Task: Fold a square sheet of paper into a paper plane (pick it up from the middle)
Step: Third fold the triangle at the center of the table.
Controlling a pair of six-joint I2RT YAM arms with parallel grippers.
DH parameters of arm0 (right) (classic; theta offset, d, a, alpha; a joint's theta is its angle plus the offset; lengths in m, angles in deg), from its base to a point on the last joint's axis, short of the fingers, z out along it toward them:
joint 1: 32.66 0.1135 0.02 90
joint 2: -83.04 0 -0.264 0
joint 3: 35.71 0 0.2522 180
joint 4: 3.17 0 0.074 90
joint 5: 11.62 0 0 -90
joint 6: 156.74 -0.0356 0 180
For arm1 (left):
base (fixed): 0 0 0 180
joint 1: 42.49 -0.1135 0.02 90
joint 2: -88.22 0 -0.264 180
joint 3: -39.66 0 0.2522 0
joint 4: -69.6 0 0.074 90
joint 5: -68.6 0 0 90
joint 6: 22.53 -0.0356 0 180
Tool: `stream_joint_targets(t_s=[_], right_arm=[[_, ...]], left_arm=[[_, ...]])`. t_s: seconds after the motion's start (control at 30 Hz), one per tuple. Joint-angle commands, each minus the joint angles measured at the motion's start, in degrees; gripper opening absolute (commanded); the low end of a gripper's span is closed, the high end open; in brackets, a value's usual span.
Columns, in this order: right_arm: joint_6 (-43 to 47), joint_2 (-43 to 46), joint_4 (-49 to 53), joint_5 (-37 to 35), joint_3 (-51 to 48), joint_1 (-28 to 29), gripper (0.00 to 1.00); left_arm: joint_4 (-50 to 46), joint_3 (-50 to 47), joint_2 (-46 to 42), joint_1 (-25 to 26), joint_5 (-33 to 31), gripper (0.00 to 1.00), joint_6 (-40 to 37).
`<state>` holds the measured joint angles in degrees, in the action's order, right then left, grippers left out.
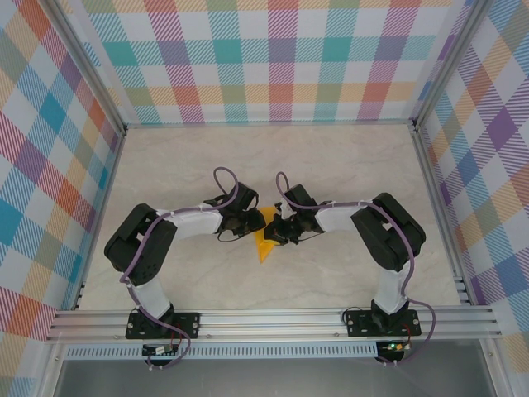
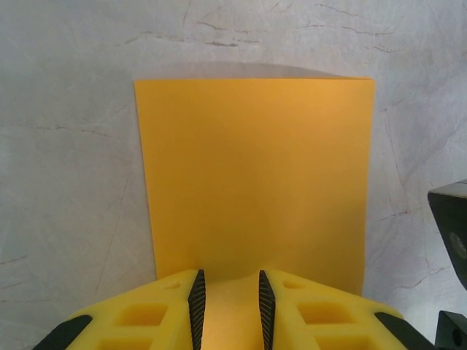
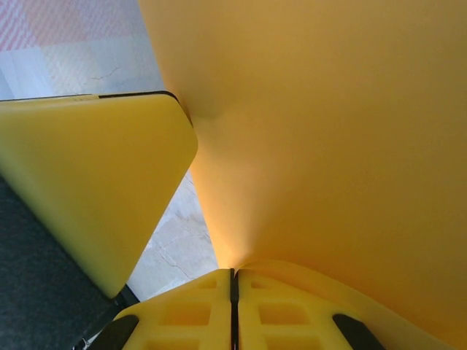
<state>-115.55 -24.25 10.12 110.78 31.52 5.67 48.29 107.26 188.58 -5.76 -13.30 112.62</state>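
1. While both arms bend inward from the near counter [image 1: 165, 165] edge, their hands meet mid-counter, with the left hand [image 1: 248, 223] just left of the right hand [image 1: 278, 230].
2. Right hand, wrist view: fingers pressed together and clamped on the orange sheet of paper [image 3: 328, 146], which fans wide out of the seam.
3. Left hand [image 2: 230, 277]: pads apart with a narrow gap. The sheet's near edge sits in that gap; cannot tell if the pads touch it.
4. Top view: the sheet shows as an orange wedge between the hands and just nearer, its tip pointing near.
5. Left wrist view: beyond the fingers the sheet spreads as a flat rectangle over the marbled counter.
6. Far: plaid walls [image 1: 281, 66] on three sides.
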Motion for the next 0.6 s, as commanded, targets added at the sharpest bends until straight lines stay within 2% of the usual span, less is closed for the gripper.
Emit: stream_joint_targets(t_s=[0.0, 0.57], right_arm=[[1.3, -1.1, -1.1, 0.1, 1.6, 0.3, 0.09], [2.5, -2.4, -1.5, 0.5, 2.4, 0.3, 0.09]], left_arm=[[-1.6, 1.4, 0.8, 0.4, 0.8, 0.28, -1.3], [-1.9, 1.4, 0.7, 0.3, 1.1, 0.26, -1.5]])
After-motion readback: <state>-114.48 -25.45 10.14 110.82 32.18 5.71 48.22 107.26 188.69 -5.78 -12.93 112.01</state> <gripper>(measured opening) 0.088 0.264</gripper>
